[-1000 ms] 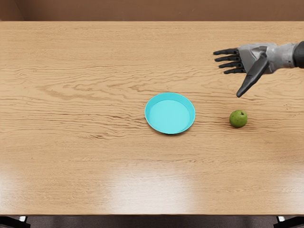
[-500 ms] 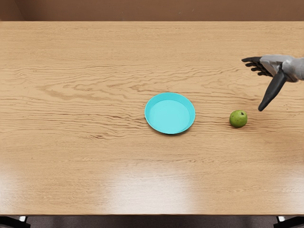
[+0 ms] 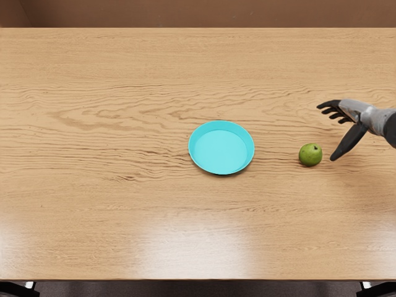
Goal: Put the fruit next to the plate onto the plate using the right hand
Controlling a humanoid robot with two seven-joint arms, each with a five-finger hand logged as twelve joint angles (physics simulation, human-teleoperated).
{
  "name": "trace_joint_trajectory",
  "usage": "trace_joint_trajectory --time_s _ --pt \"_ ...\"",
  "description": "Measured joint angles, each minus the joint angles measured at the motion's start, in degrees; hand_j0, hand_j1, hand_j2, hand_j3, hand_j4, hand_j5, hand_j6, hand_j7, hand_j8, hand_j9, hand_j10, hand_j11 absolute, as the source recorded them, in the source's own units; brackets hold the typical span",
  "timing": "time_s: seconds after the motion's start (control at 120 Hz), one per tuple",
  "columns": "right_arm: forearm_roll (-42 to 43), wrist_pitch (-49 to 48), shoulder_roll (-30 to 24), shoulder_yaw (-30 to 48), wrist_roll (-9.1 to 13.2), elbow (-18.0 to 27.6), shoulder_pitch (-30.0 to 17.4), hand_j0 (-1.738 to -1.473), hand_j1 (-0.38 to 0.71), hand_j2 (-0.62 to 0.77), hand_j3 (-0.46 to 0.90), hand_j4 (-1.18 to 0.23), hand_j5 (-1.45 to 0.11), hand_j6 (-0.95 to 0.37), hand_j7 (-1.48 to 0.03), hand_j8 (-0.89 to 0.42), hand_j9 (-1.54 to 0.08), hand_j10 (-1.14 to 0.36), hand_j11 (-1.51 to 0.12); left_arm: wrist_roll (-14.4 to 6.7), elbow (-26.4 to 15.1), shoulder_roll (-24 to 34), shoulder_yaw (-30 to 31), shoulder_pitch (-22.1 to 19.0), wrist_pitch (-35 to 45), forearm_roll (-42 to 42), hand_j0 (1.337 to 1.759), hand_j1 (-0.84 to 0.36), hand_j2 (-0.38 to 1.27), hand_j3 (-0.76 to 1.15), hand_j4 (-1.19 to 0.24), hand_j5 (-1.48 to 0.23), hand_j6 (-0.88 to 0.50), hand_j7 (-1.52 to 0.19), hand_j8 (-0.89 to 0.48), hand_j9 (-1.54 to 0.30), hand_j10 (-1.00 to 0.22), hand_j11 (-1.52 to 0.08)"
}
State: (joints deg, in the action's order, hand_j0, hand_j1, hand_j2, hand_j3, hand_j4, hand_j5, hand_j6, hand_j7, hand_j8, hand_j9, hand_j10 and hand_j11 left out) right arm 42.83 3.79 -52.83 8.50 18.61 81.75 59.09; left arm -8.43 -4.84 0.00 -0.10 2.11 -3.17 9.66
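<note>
A small green fruit [image 3: 310,154] lies on the wooden table, a short way to the right of an empty cyan plate [image 3: 221,147]. My right hand [image 3: 339,130] comes in from the right edge and hovers just right of and slightly behind the fruit, apart from it. Its fingers [image 3: 329,107] are spread and the thumb points down toward the table, holding nothing. The left arm does not show.
The wooden table [image 3: 124,124] fills the view, with its back edge along the top and its front edge near the bottom. A glossy reflection lies on the near part of the tabletop.
My right hand has pulled right and come down closer to me, from behind the fruit to just beside its right. Fruit and plate have not moved.
</note>
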Motion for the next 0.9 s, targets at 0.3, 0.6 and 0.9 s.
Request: trace_joint_trajectory --time_s 0.3,0.6,0.9 --pt "3.3 6.7 1.5 -0.2 0.0 3.1 -3.0 -1.658 -0.06 -0.05 0.00 -0.25 -0.32 -0.25 -0.32 -0.25 -0.32 -0.25 -0.32 0.0 0.0 0.0 0.0 0.0 0.0 0.0 1.658 0.32 0.00 0.00 -0.02 -0.03 -0.02 -0.03 -0.02 -0.03 -0.02 -0.03" --pt "5.9 9.7 1.8 -0.9 0.0 4.3 -5.4 -1.658 0.02 -0.06 0.00 -0.31 -0.40 -0.31 -0.40 -0.31 -0.40 -0.31 -0.40 0.0 0.0 0.0 0.0 0.0 0.0 0.0 1.658 0.32 0.00 0.00 -0.02 -0.03 -0.02 -0.03 -0.02 -0.03 -0.02 -0.03" --pt "8.9 13.1 1.8 -1.2 0.0 6.5 -7.5 -1.658 0.08 -0.07 0.00 -0.36 -0.47 -0.37 -0.47 -0.37 -0.47 -0.36 -0.47 0.0 0.0 0.0 0.0 0.0 0.0 0.0 1.658 0.32 0.00 0.00 -0.02 -0.03 -0.02 -0.03 -0.02 -0.03 -0.02 -0.03"
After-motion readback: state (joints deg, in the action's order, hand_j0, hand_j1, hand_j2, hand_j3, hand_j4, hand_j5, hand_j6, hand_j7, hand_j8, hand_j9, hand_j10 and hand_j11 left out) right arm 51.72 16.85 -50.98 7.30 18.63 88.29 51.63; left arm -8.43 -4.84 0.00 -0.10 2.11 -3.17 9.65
